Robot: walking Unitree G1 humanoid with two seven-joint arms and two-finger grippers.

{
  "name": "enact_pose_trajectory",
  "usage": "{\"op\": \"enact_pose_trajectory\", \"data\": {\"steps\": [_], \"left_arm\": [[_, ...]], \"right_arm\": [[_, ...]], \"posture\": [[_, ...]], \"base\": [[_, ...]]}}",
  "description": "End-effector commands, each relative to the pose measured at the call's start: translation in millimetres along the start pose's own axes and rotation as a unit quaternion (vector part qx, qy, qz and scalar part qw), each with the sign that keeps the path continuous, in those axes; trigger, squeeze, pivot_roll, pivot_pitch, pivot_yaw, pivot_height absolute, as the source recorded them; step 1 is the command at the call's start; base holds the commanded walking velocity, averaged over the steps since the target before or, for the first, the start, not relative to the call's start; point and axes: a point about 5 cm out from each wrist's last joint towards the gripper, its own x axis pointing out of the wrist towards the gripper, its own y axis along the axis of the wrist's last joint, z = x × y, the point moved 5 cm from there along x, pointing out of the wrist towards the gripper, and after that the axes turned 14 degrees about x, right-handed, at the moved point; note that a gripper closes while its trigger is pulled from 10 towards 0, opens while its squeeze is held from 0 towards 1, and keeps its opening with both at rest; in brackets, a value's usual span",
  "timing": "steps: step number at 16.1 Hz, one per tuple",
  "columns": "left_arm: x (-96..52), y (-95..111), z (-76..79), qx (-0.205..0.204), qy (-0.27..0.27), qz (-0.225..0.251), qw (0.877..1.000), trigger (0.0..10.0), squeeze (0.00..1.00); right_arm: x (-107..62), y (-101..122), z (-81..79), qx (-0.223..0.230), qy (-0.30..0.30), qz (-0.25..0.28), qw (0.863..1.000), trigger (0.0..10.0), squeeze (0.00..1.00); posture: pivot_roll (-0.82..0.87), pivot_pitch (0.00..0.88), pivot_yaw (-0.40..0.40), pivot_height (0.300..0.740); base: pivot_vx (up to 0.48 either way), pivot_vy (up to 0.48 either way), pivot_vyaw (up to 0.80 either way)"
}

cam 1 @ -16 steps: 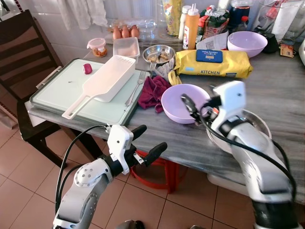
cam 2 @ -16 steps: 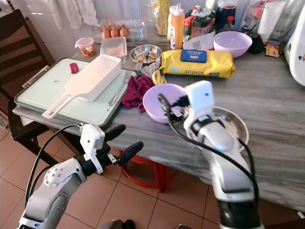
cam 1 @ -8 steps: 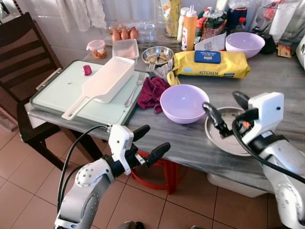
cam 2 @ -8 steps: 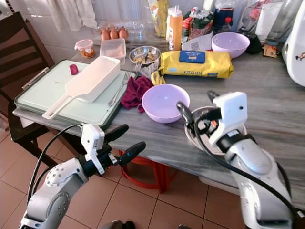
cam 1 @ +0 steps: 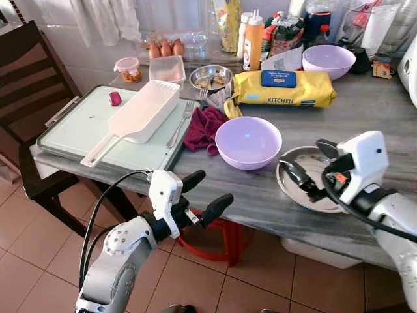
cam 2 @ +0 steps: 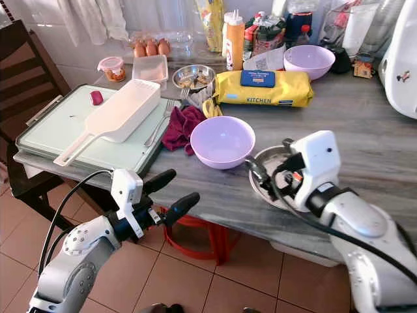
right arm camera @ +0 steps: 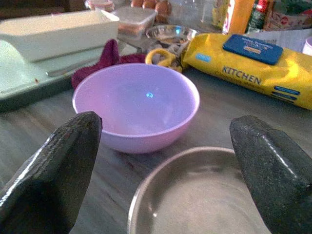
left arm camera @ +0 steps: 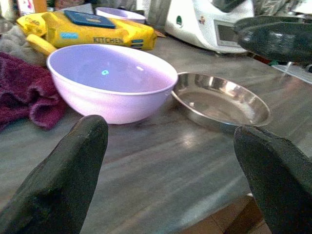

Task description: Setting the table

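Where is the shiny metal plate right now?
The shiny metal plate sits near the table's front edge on the robot's right, just beside the purple bowl. The right hand hovers open over it.

steel plate [cam 1: 305,189] partly behind right pincer [cam 1: 309,168]; far bottles [cam 1: 253,39] cut off

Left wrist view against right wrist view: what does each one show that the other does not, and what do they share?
Left wrist: the white appliance beyond the steel plate. Right wrist: the white scoop, the green board, the eggs. Shared: the purple bowl, the steel plate, the yellow pack, the maroon cloth.
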Motion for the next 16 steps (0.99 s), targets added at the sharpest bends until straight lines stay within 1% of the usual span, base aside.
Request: {"op": "enact_pose_trajectory", "data": {"steps": [1, 2, 3, 4, 6, 8, 10, 11, 13, 16], "left_arm": [[-0.6, 0, -5.1, 0.012, 0.009, -0.007, 1.0, 10.0, 0.0], [-0.2, -1, -8.4, 0.015, 0.017, -0.009, 1.0, 10.0, 0.0], [-0.1, -1, -9.2, 0.016, 0.019, -0.01, 1.0, 10.0, 0.0], [0.8, -1, -11.1, 0.016, 0.023, -0.009, 1.0, 10.0, 0.0], [1.8, -1, -12.8, 0.017, 0.025, -0.008, 1.0, 10.0, 0.0], [3.4, 0, -13.2, 0.018, 0.025, -0.008, 0.999, 10.0, 0.0], [3.7, -1, -12.6, 0.018, 0.024, -0.009, 1.0, 10.0, 0.0], [3.6, -1, -12.3, 0.018, 0.023, -0.01, 1.0, 10.0, 0.0], [3.5, -1, -11.3, 0.017, 0.021, -0.011, 1.0, 10.0, 0.0], [3.2, -1, -10.6, 0.017, 0.019, -0.013, 1.0, 10.0, 0.0]], "right_arm": [[-5.5, 2, 0.8, -0.004, 0.002, -0.007, 1.0, 10.0, 0.0], [-10.3, -2, 5.1, -0.007, -0.002, -0.028, 1.0, 10.0, 0.0], [-11.4, -4, 5.9, -0.007, -0.003, -0.034, 0.999, 10.0, 0.0], [-15.2, -9, 9.0, -0.008, -0.008, -0.051, 0.999, 10.0, 0.0], [-18.0, -10, 9.3, -0.011, -0.009, -0.055, 0.998, 10.0, 0.0], [-23.0, -20, 12.6, -0.003, -0.017, -0.074, 0.997, 10.0, 0.0], [-26.3, -25, 20.2, -0.002, -0.038, -0.087, 0.996, 10.0, 0.0], [-27.3, -27, 24.7, -0.008, -0.049, -0.091, 0.995, 10.0, 0.0], [-28.8, -36, 35.6, 0.001, -0.077, -0.109, 0.991, 10.0, 0.0], [-26.3, -46, 42.1, 0.007, -0.09, -0.131, 0.987, 10.0, 0.0]], "posture": [[-0.16, 0.135, 0.1, 0.74], [-0.17, 0.141, 0.102, 0.74], [-0.17, 0.142, 0.103, 0.74], [-0.18, 0.143, 0.106, 0.74], [-0.18, 0.147, 0.11, 0.74], [-0.18, 0.15, 0.116, 0.74], [-0.18, 0.152, 0.12, 0.74], [-0.18, 0.153, 0.122, 0.74], [-0.18, 0.157, 0.126, 0.74], [-0.17, 0.163, 0.129, 0.74]], "base": [[0.0, 0.0, 0.0], [0.0, 0.0, 0.0], [0.0, 0.0, 0.0], [0.0, 0.0, 0.0], [0.0, 0.0, 0.0], [0.0, 0.0, 0.0], [0.0, 0.0, 0.0], [0.0, 0.0, 0.0], [0.0, 0.0, 0.0], [0.0, 0.0, 0.0]]}}
